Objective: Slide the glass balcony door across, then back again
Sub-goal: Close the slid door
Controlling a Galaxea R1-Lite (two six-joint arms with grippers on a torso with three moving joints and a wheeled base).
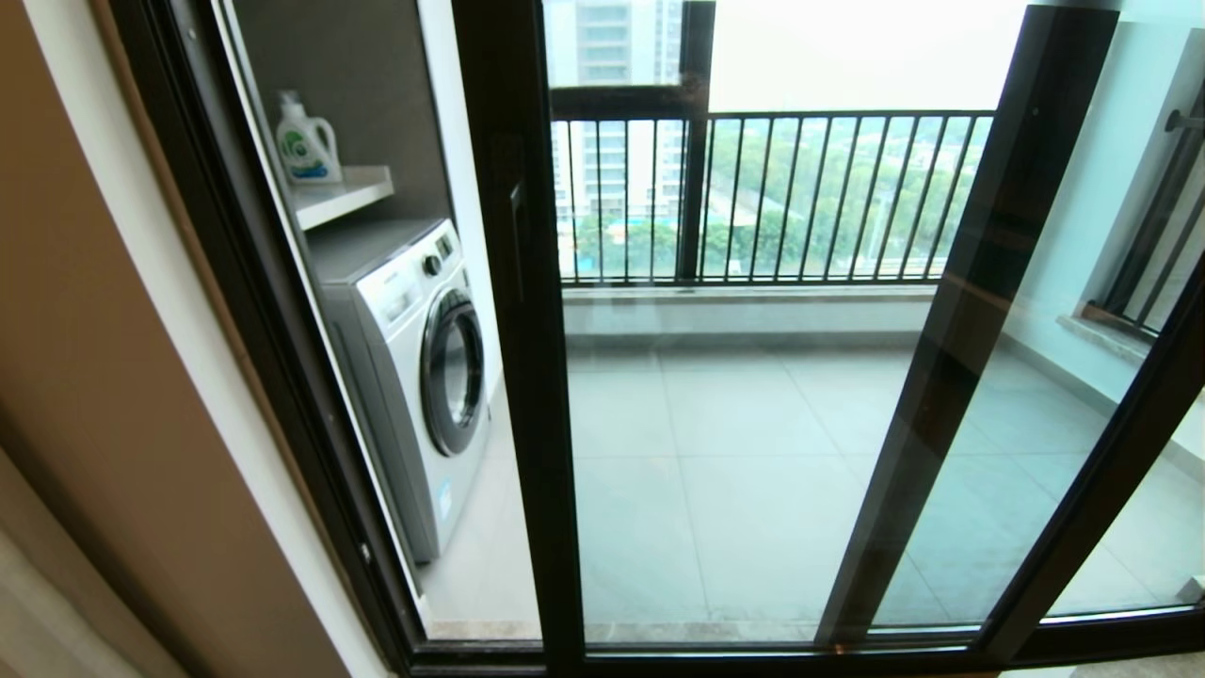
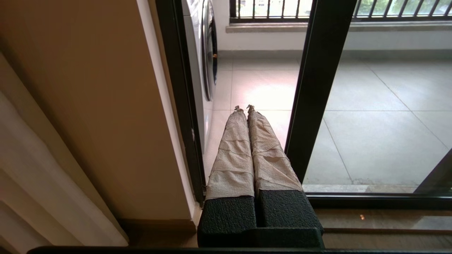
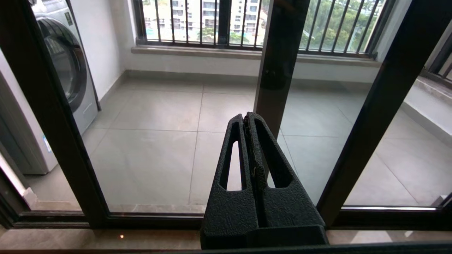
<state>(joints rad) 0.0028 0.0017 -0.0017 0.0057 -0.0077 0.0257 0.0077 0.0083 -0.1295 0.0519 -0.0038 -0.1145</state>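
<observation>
The glass balcony door (image 1: 734, 471) stands partly slid across, leaving a gap between its handle upright (image 1: 527, 395) and the outer frame (image 1: 273, 358) on the left. Its short dark bar handle (image 1: 516, 235) sits high on that upright. Neither gripper shows in the head view. In the left wrist view, my left gripper (image 2: 243, 107), with beige-wrapped fingers (image 2: 233, 151), is shut and empty, pointing into the gap just beside the door's upright (image 2: 317, 88). My right gripper (image 3: 246, 114) is shut and empty, held in front of the glass, apart from the upright (image 3: 53, 123).
A white washing machine (image 1: 424, 377) stands on the balcony behind the gap, with a detergent bottle (image 1: 306, 141) on the shelf above it. Further dark uprights (image 1: 970, 330) of other panels stand to the right. A black-barred railing (image 1: 800, 198) closes the balcony. A beige wall (image 1: 85, 377) is at left.
</observation>
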